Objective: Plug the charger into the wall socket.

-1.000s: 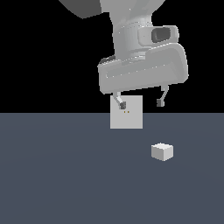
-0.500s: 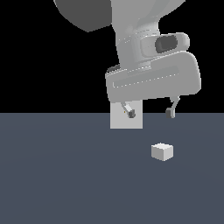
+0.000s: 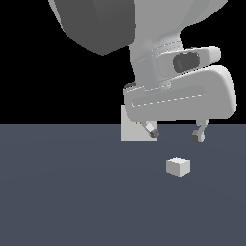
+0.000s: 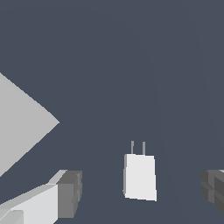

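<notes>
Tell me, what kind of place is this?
Not a real room, it seems: a bare computer-simulated test scene. A flat grey floor meets a black void, and only a white charger, a wall socket panel and the robot's open claw appear.

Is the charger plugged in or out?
Out: the charger lies on the floor, apart from the wall socket, prongs bare.
</notes>
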`<state>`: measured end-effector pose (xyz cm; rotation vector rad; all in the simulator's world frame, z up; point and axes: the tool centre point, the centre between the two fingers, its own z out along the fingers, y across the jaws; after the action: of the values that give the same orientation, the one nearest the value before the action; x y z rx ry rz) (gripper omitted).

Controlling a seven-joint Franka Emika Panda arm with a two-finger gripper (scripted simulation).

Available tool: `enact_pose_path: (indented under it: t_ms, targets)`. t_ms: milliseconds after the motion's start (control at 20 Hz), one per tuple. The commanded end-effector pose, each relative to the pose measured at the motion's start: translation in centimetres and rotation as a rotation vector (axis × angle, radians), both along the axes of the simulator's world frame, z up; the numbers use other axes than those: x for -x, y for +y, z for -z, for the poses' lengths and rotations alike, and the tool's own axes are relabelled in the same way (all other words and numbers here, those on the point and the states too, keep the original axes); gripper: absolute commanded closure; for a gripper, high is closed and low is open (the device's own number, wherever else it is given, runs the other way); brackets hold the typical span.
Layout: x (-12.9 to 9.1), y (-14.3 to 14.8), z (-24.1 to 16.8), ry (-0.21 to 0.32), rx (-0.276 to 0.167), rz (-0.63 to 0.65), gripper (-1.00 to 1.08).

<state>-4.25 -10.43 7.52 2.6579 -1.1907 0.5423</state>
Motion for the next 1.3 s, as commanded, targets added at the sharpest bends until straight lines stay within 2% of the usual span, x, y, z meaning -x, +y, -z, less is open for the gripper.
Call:
enact_pose_path:
  t_ms: [0,350,750,1250]
  targets:
    - [0.2,-0.3,0.4,-0.014,0.008,0.032,-0.92]
    - [0.6,-0.8,1.2,-0.033,0.019,0.082,-0.92]
    - [0.7,-0.8,1.7,-0.033,0.019,0.084,-0.92]
    - [0.8,-0.8,5.5,-0.032,0.017,0.088,-0.92]
